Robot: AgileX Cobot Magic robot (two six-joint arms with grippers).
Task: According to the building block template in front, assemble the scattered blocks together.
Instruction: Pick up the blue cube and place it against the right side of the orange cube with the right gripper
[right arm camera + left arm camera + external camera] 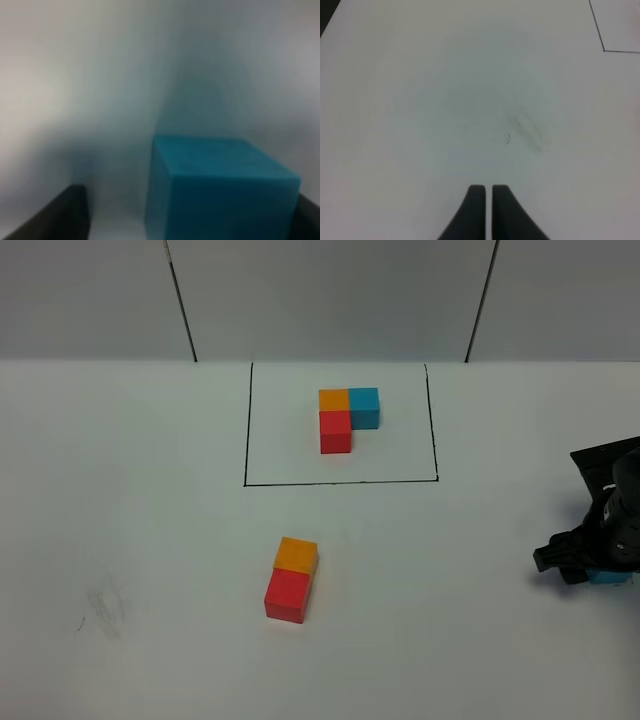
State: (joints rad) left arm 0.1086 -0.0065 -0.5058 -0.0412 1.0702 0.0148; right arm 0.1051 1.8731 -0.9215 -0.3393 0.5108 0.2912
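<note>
The building block template (340,415) is an L of orange, blue and red cubes inside a black-lined rectangle at the back centre. Of the scattered blocks, the orange cube (296,554) and red cube (287,595) sit joined in a line at front centre. The light blue cube (610,577) is at the far right under my right gripper (590,565). In the right wrist view the blue cube (220,185) sits between the open fingers (60,215), with a gap on one side. My left gripper (488,200) is shut and empty over bare table, out of the exterior view.
The white table (150,540) ends at a grey panelled wall (330,300) at the back. A faint smudge (105,610) marks the front left. A corner of the black frame line (603,50) shows in the left wrist view.
</note>
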